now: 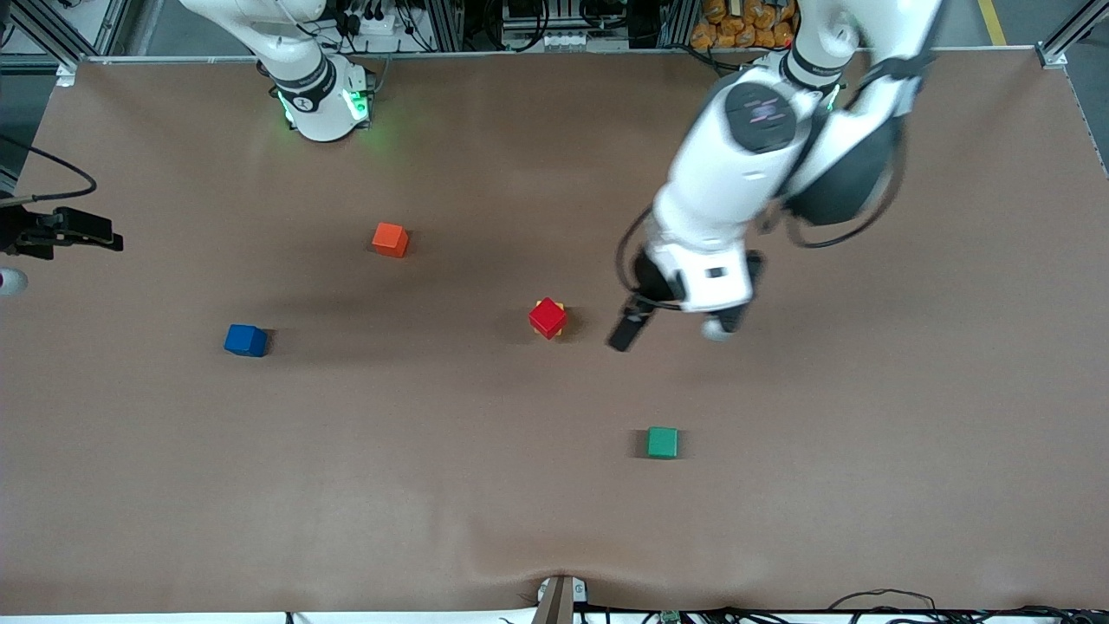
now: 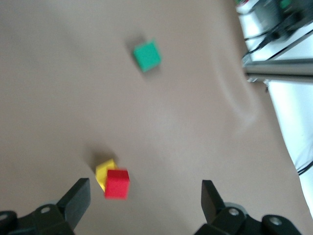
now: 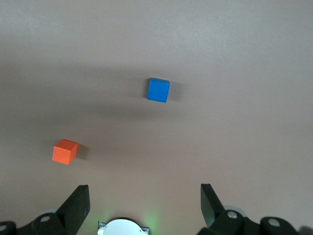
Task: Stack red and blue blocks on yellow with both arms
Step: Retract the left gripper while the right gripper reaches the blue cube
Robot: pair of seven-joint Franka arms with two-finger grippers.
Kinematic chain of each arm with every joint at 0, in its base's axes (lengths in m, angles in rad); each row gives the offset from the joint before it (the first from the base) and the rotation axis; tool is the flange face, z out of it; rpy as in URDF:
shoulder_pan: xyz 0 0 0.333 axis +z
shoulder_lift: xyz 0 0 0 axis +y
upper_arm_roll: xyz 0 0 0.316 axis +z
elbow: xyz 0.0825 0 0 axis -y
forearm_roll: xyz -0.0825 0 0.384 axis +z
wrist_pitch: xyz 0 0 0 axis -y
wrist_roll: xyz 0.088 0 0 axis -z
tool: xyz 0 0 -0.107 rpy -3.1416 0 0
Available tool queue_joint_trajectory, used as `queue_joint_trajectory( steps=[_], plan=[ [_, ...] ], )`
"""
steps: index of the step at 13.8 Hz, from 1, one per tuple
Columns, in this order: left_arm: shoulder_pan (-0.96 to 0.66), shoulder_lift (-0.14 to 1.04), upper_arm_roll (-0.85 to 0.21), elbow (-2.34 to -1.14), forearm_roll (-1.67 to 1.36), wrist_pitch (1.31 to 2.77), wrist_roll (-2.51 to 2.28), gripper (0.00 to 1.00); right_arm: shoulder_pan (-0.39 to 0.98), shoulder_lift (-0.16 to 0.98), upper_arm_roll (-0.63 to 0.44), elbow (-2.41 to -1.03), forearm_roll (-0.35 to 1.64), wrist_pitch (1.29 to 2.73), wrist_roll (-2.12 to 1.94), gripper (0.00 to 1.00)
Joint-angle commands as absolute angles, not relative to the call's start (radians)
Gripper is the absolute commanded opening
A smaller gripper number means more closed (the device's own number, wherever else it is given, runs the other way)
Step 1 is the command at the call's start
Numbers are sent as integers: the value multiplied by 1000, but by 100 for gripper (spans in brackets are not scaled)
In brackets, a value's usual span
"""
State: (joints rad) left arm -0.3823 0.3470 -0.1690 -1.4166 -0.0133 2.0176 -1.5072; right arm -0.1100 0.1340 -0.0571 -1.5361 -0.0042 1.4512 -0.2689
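The red block (image 1: 548,317) rests on the yellow block (image 1: 557,306) in the middle of the table, turned a little so that yellow corners show. In the left wrist view the red block (image 2: 117,184) and the yellow block (image 2: 103,171) lie just inside one finger. My left gripper (image 1: 671,331) (image 2: 145,196) hangs open and empty over the table beside this stack, toward the left arm's end. The blue block (image 1: 246,340) (image 3: 158,90) lies alone toward the right arm's end. My right gripper (image 3: 144,198) is open and empty high above its own base (image 3: 122,227), at the left edge of the front view.
An orange-red cube (image 1: 390,239) (image 3: 65,151) sits between the right arm's base (image 1: 325,108) and the blue block. A green cube (image 1: 662,442) (image 2: 147,55) lies nearer to the front camera than the stack. My right gripper (image 1: 61,230) juts in at the right arm's end.
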Motion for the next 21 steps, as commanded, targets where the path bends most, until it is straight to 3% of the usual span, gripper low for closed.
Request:
queue_joint_trajectory(
  steps=[1,7,15,21],
  plan=[
    [-296,258,-181,-1447,-23,1941,-1338,100,-136,158,-46,-1520,-20,1453,-282,100],
    [-152,177,-175,-1448,-8,1766,-955,100,-135,210,-44,-1558,0,1499,-268,100],
    [0,66,-175,-1454,-6,1553,-635,100,-133,224,-44,-1776,2,1739,-265,100],
    [103,25,-178,-1471,-11,1512,-267,100,-144,232,-44,-1853,6,1851,-227,100]
  ],
)
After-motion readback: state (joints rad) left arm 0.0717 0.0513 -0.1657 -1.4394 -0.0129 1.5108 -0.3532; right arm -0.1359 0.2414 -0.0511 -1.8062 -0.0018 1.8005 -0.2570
